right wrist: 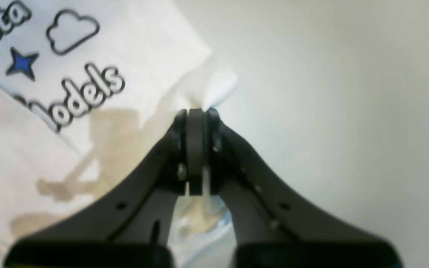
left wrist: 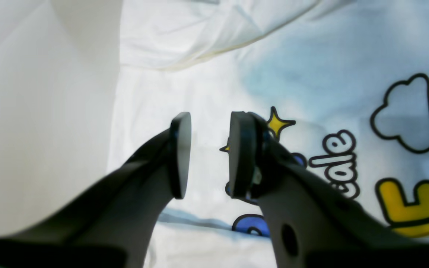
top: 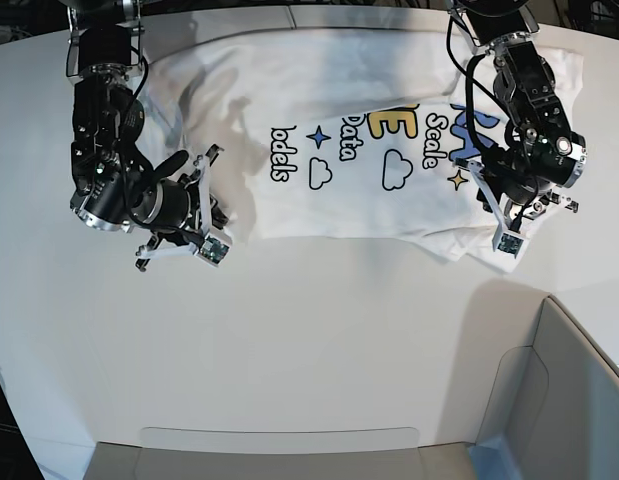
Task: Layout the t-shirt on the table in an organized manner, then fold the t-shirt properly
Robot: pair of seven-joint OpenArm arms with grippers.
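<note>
Left wrist view: the black two-fingered left gripper (left wrist: 209, 156) stands with its jaws parted and nothing between them, hovering over the white cotton t-shirt (left wrist: 311, 67) with its printed side up. The cloth looks thin, light and limp; it lies in soft folds, with a loose hem doubled over at the top. A yellow star, a black-outlined cloud and yellow block letters show beside the fingers. To the left is the plain white smooth table (left wrist: 32, 111).

Right wrist view: the black right gripper (right wrist: 196, 115) has its jaws pressed together on a corner of the shirt, which bunches up just beyond the tips. Such a soft fabric will probably drape and slip, so corners and hems seem the best places to take hold. A blue star, a cloud and outlined lettering are visible.

Base view: the shirt lies across the far part of the table, lettering facing up, creased and rumpled at both ends, one arm at each end.
</note>
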